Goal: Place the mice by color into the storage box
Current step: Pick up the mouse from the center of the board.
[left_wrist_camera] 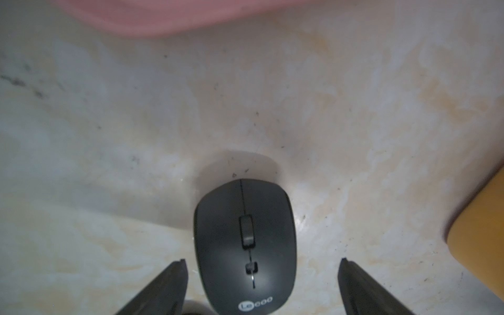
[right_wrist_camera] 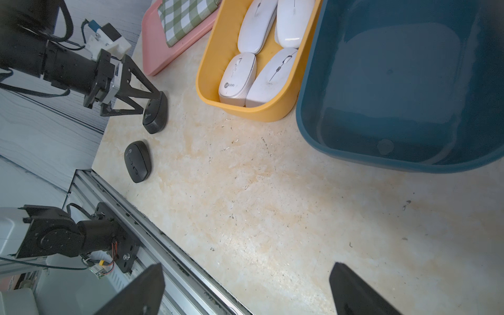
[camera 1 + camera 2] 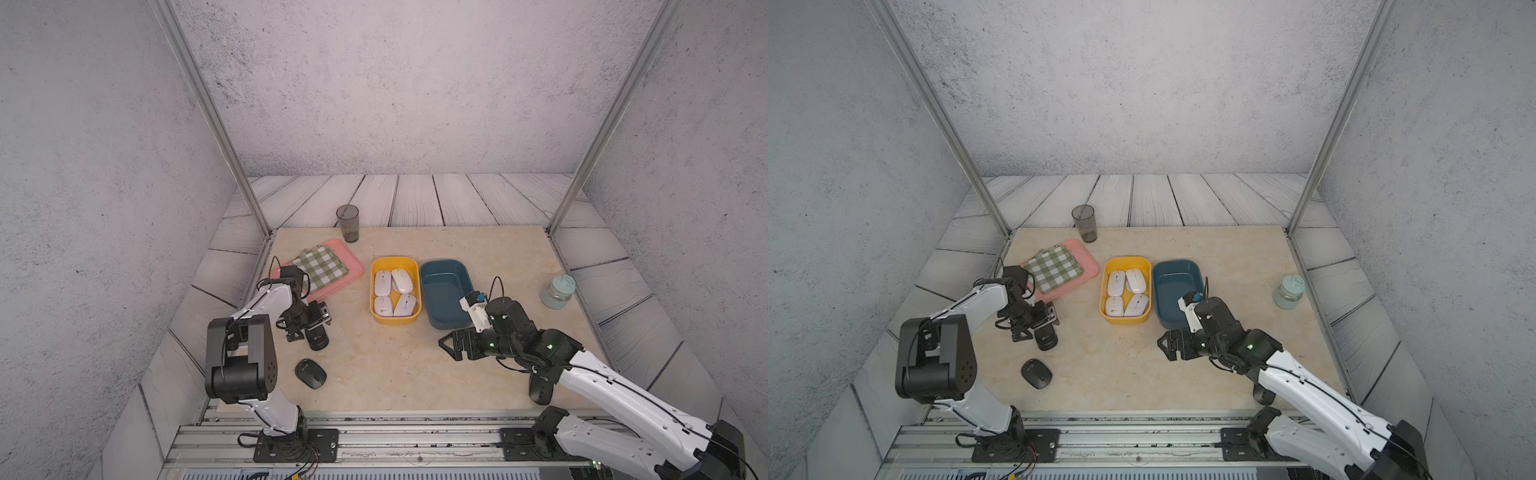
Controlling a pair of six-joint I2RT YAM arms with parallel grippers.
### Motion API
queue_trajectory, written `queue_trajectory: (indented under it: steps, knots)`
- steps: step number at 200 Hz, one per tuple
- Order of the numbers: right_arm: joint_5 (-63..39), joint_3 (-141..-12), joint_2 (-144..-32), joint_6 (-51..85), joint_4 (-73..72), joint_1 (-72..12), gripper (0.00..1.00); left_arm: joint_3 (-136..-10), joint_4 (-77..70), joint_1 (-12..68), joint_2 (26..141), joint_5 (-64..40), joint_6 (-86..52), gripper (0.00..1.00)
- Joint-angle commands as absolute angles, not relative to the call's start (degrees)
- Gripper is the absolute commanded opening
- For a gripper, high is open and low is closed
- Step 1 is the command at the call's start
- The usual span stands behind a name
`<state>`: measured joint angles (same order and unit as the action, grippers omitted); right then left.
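Low over the tabletop (image 1: pixel 354 122), my left end effector (image 1: pixel 262 260) straddles a black mouse (image 1: pixel 244 245), jaws apart, off-centre; closing may shove it askew. My right end effector (image 2: pixel 247 265) hangs spread wide.

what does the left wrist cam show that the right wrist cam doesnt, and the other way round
Only the left wrist view: the scroll wheel and centre line of the black mouse, and the gaps between it and the open left gripper. Only the right wrist view: four white mice, the empty blue box, the checked cloth, a second black mouse, the open right gripper. Both: the left gripper at that first mouse, the pink tray, the yellow box, the table.
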<state>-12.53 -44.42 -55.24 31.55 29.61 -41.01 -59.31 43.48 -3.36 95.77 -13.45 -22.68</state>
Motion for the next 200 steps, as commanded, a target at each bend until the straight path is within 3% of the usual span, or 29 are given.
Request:
queue_trajectory:
  steps: [1,48,101,200]
  knots:
    - [-13.0,-45.4,-55.6,31.9,28.8,-40.9,0.99,-60.5,44.6,-3.3,97.0,-13.4,-21.5,0.87]
    - [-11.3,-45.3,-55.6,31.6,29.7,-41.0,0.99,-60.8,44.7,-1.8,98.9,-14.1,-21.1,0.72]
    - [1.5,-49.8,-59.1,27.5,39.2,-38.6,0.99,-61.0,44.9,2.2,98.4,-15.2,-20.4,0.58]
    - [-6.2,-54.6,-71.8,21.5,37.2,-19.6,0.99,-68.1,51.5,17.1,86.6,-17.9,-24.2,0.51]
